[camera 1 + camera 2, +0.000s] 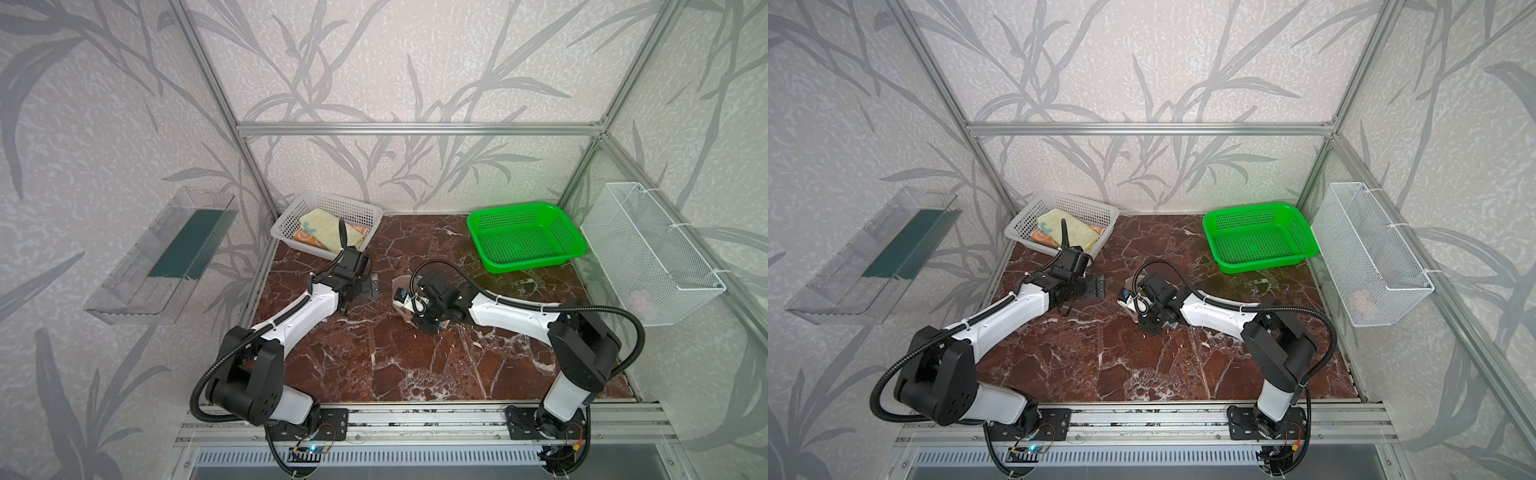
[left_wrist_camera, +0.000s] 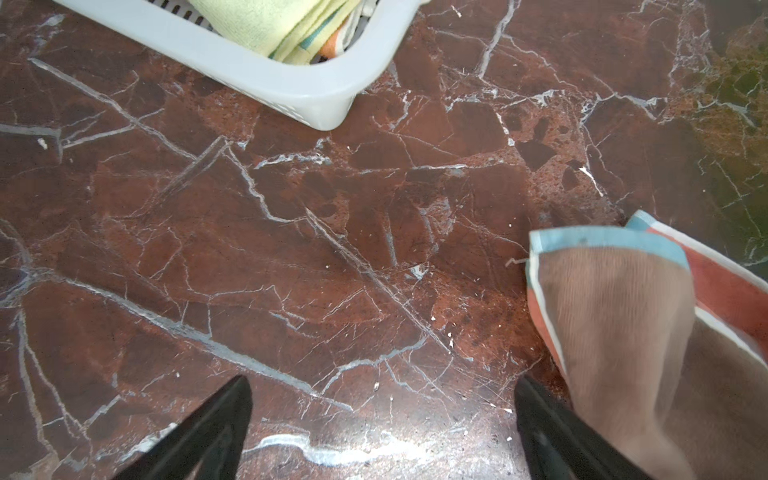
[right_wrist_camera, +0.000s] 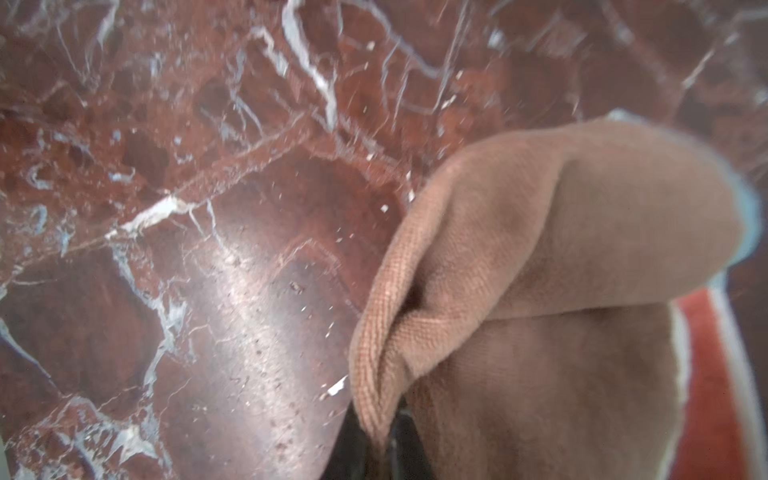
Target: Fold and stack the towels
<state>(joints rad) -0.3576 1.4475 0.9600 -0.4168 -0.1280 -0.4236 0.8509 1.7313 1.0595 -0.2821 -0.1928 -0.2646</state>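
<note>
Towel, salmon-pink and brown, is pinched in your right tool. Your left tool stands wide open above the counter, just beside that towel.

A pale yellow towel, loosely folded, lies on top of an orange towel inside a white basket at the far left of the worktop. Mid-worktop, a salmon towel with a brown centre, white stripe and pale blue edging hangs bunched, pinched between the right fingers.
</note>
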